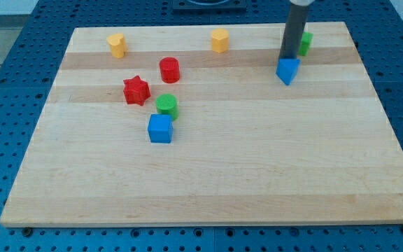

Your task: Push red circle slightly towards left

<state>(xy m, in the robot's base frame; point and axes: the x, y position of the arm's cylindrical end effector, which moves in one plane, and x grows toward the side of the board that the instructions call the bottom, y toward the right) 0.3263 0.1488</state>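
My tip (286,59) sits at the view's top right, touching the top of the blue triangle (287,71), a green block (304,43) just behind; this end effector is a bare rod, gripping nothing. The red circle (169,69) lies well apart to the left on the table (257,175), above the red star (136,90).

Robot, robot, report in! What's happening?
My tip at blue triangle block, view's right. Red circle untouched, far left. Red star sits lower-left of it.

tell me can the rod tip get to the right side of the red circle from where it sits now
Probably yes. My tip sits by the blue block far to the view's right, and the board between it and the red circle looks bare.
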